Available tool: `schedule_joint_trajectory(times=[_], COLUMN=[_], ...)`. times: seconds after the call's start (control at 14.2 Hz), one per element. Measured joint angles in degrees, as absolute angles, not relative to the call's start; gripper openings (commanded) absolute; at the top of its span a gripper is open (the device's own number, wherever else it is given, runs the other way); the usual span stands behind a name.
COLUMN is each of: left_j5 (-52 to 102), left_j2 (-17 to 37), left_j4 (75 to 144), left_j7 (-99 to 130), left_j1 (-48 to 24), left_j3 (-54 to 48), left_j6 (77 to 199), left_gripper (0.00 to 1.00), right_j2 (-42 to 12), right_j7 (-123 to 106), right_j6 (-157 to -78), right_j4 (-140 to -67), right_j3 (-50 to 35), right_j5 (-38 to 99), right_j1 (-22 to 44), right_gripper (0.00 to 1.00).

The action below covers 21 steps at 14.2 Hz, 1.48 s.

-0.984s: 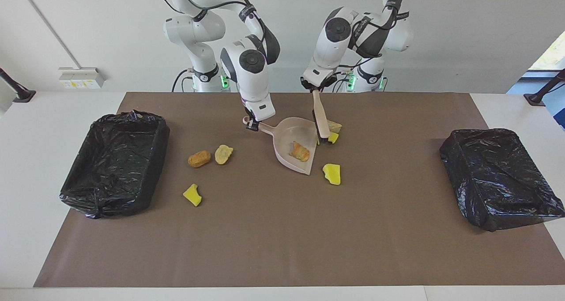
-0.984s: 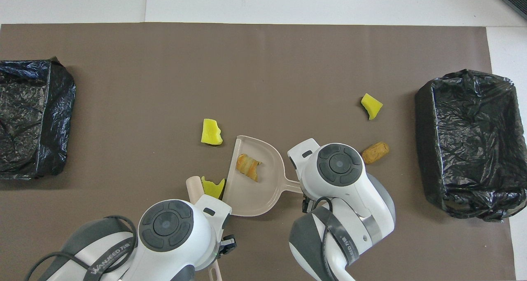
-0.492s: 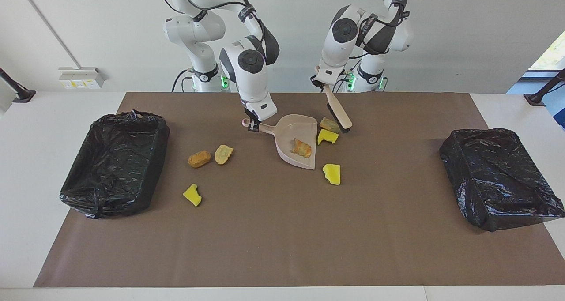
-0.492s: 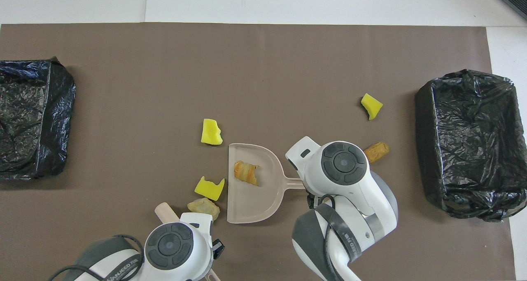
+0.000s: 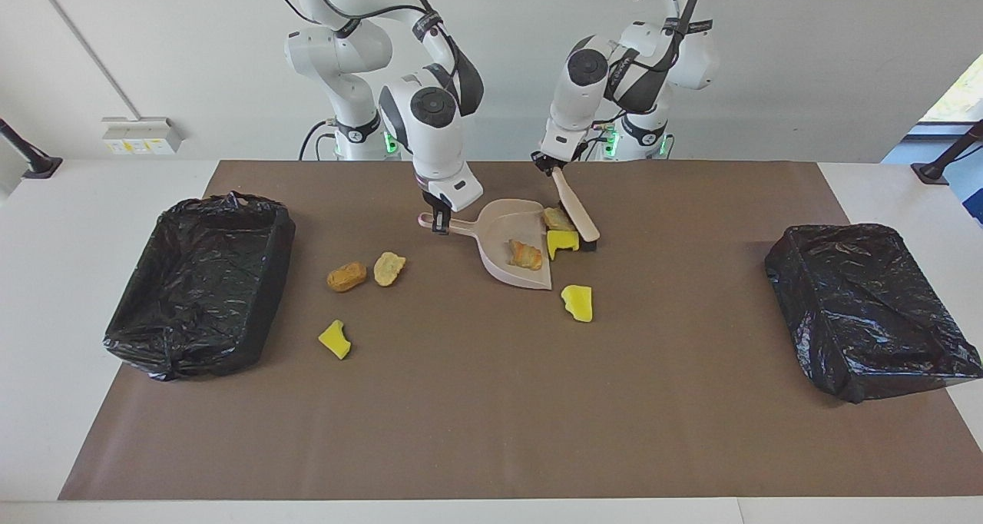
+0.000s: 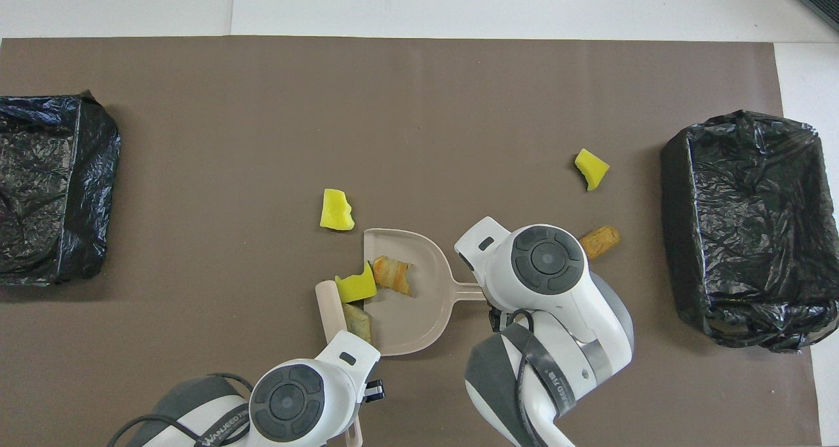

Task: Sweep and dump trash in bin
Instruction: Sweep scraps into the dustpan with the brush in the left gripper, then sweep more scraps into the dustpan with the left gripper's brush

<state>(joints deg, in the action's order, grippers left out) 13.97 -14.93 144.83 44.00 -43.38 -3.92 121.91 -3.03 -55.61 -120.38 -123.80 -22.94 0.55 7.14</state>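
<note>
Swept: yellow sponge chunk (image 5: 563, 240) now at pale pink plastic dustpan (image 5: 503, 266) mouth | left gripper (image 5: 551, 164) clamps tan brush (image 5: 577, 218) | right gripper (image 5: 439, 222) clamps dustpan handle

Both arms bend low over the table's middle, right gripper (image 5: 440, 225) and left gripper (image 5: 551, 167) pointing down.

A dustpan (image 5: 513, 238) sits mid-table (image 5: 491, 416) with a lump (image 5: 524, 255) in it. At the pan's mouth lie two scraps (image 5: 563, 240), the brush (image 5: 577, 215) against them. In the overhead view, another scrap (image 6: 336, 210) lies at its 11 o'clock.
</note>
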Motion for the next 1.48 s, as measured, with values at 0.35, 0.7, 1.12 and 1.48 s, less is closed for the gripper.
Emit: schedule_joint_trajectory(times=[0.35,0.7,1.12,1.48], left_j5=[14.0,12.5,5.9,1.6], left_j2=[-12.6,-12.6,-11.5,-5.5], left_j4=[139.6,134.8,134.5,127.7], left_j7=[32.7,31.3,20.7,7.7], left_j1=[-44.5,-41.8,-32.4,-21.9], left_j3=[-4.0,-2.9,-2.2,-2.0], left_j6=[121.4,112.6,112.8,115.0], left_gripper=[0.0,0.0,0.0,0.0], right_j2=[-3.0,-3.1,-3.2,-3.2], right_j7=[-55.6,-55.6,-55.5,-52.0], right_j6=[-120.4,-120.4,-120.4,-120.4], right_j4=[-123.8,-123.8,-123.8,-123.8], right_j3=[-22.9,-22.9,-22.8,-22.8], right_j5=[0.5,0.5,0.6,0.7], right_j1=[7.1,7.1,6.9,6.9], right_gripper=[0.0,0.0,0.0,0.0])
